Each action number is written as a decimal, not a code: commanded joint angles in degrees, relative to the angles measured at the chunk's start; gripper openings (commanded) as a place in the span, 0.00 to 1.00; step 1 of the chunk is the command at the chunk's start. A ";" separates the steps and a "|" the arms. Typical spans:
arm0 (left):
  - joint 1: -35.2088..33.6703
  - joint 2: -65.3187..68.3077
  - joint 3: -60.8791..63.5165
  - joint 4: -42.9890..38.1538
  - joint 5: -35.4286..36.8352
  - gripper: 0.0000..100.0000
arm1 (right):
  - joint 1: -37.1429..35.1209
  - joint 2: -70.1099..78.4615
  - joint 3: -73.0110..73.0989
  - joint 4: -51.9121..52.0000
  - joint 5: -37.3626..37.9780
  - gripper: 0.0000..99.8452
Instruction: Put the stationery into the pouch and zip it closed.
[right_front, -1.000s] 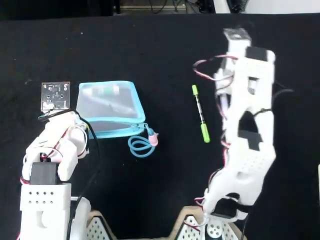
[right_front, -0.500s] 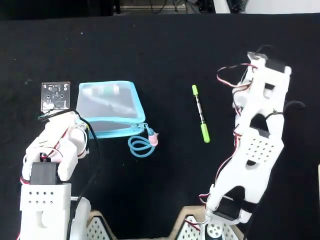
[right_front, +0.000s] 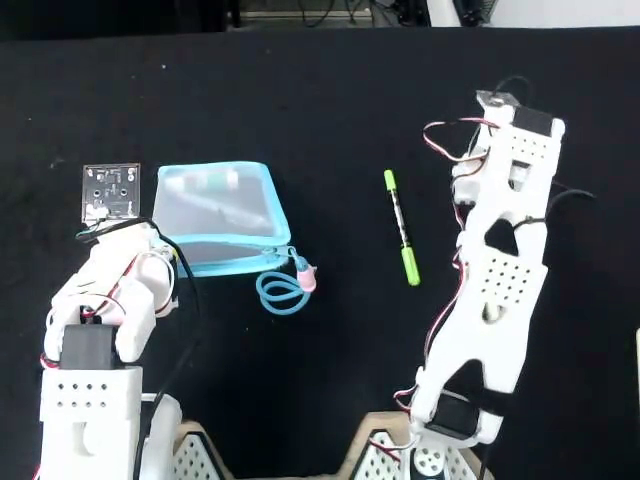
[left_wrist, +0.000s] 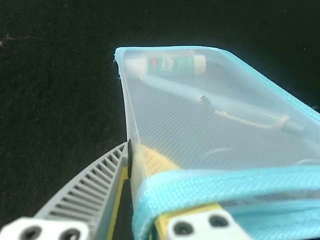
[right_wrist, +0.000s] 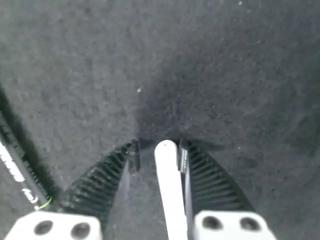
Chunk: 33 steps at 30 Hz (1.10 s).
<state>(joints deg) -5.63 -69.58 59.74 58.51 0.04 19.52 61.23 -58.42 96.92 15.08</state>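
The clear pouch (right_front: 215, 215) with light blue trim lies left of centre on the black table, and a white stick and a pen show through its side (left_wrist: 210, 100). My left gripper (right_front: 168, 268) is shut on the pouch's near left corner (left_wrist: 132, 155). A green pen (right_front: 402, 228) lies loose on the table right of centre. Just right of that pen my right gripper (right_front: 460, 205) points down, closing on a white pen (right_wrist: 167, 190) that rests against one finger, its tip near the cloth.
The pouch's pink zip pull and blue cord loop (right_front: 285, 285) lie at its near right corner. A small square plate (right_front: 111, 192) sits left of the pouch. The black cloth (right_front: 330, 110) lies bare between pouch and green pen.
The right arm has come down from a raised pose, swinging right and then slightly back left, beside the green pen. The left arm and the pouch have not moved.
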 joint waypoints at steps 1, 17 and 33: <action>0.40 -0.62 -0.84 -0.88 0.44 0.03 | 1.85 0.31 -4.26 0.70 1.23 0.12; 0.31 -0.62 -0.84 -0.88 0.44 0.03 | 2.11 -0.31 -10.15 4.31 4.48 0.01; 0.40 -0.62 -0.84 -0.88 0.44 0.03 | 1.41 -44.44 23.69 3.87 4.92 0.01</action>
<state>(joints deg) -5.63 -69.58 59.74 58.51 0.04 20.75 30.64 -39.43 99.30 19.56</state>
